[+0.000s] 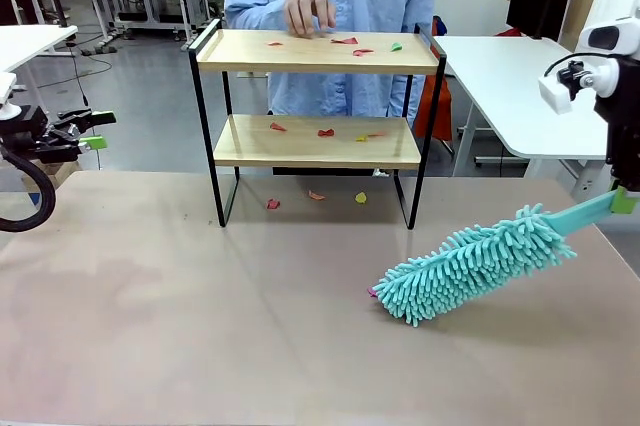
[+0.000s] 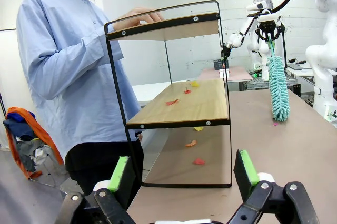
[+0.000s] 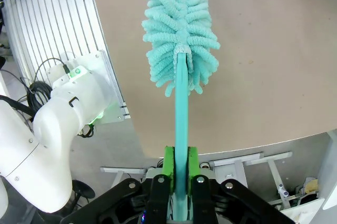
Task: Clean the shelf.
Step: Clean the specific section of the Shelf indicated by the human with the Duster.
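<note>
In the front view the right arm is cut off by the picture's right edge, so of the right gripper little more than a green pad at the end of the handle can be made out. Its own wrist view shows the right gripper clamped tight on the thin teal handle of a fluffy teal duster. The duster slants down over the right half of the surface. Whether its tip touches the surface or hangs just above cannot be told. A small pink scrap lies right at that tip. The left gripper hangs off the surface's left edge, its arm partly cut off. In its own view the left gripper stands wide apart and holds nothing. The shelf stands at the far edge of the surface, near the middle, with the person right behind it, their lower body hidden by the boards. The person's hand rests with its fingertips on the top board. From the left wrist the shelf is seen from low down, so the top board's upper face is hidden. Small red and green scraps lie on the top board; others lie on the lower board and on the surface between the shelf's legs. What they are made of is too small to tell.
</note>
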Controlling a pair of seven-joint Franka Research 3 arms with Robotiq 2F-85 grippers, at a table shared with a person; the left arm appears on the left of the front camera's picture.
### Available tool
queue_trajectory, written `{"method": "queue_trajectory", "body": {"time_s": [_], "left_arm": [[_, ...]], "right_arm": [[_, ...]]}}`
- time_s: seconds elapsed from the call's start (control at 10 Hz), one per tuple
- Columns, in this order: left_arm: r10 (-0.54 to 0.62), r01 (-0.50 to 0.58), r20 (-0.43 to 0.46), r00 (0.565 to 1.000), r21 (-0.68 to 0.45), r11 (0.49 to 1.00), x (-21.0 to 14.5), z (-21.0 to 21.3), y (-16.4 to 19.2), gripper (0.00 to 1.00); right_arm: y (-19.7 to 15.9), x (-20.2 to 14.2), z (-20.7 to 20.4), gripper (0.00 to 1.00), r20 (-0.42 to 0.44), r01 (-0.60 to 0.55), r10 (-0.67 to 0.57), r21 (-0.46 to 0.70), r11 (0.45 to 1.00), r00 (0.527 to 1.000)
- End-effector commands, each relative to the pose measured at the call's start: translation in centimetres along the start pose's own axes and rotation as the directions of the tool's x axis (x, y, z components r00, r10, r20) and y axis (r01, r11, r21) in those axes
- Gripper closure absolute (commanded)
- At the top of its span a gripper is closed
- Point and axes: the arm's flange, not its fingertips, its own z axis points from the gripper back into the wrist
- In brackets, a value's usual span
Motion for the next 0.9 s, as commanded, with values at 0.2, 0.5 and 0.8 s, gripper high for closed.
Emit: {"method": "queue_trajectory", "body": {"time_s": [0.2, 0.5, 0.8], "left_arm": [[-0.01, 0.009, -0.006, 1.0, -0.009, 1.0, 0.2, 0.0, -0.1, 0.0], [-0.01, 0.009, -0.006, 1.0, -0.009, 1.0, 0.2, 0.0, -0.1, 0.0], [-0.01, 0.009, -0.006, 1.0, -0.009, 1.0, 0.2, 0.0, -0.1, 0.0]], "right_arm": [[0.1, -0.1, 0.2, 0.87, 0.009, 0.002, -0.002, -0.002, 1.0, 1.0], [0.0, 0.0, 0.0, 0.87, 0.0, 0.0, 0.0, 0.0, 1.0, 1.0], [3.5, -0.5, 5.5, 0.87, 0.219, 0.083, -0.078, -0.015, 0.996, 0.973]]}}
